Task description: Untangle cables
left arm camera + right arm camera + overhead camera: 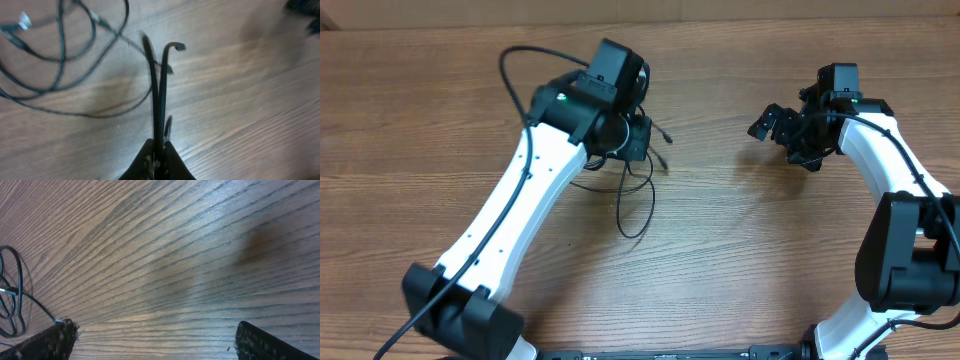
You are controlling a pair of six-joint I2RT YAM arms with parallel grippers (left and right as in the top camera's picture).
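Cables [636, 205] lay in loose black loops on the table [750, 240], left of centre, partly under the left gripper [638, 135] and trailing from it toward the near edge. Seen from the left wrist, that gripper's jaws were pressed together on a thin black strand of the cables. Two lengths ran straight out from the tips, side by side, and one ended in a small bent hook. Whether both lengths were pinched or only one, I could not tell. The other cables spread to the upper left of that view in overlapping curves flat on the wood, with a silver-grey plug [23, 21] near the corner. The right gripper [778, 125] hung well apart from the cables, over bare wood on the right side of the table. Its jaws stood wide open with nothing between them; from the right wrist only wood grain showed in the gap. A small loop of cable showed at the left edge of that view.
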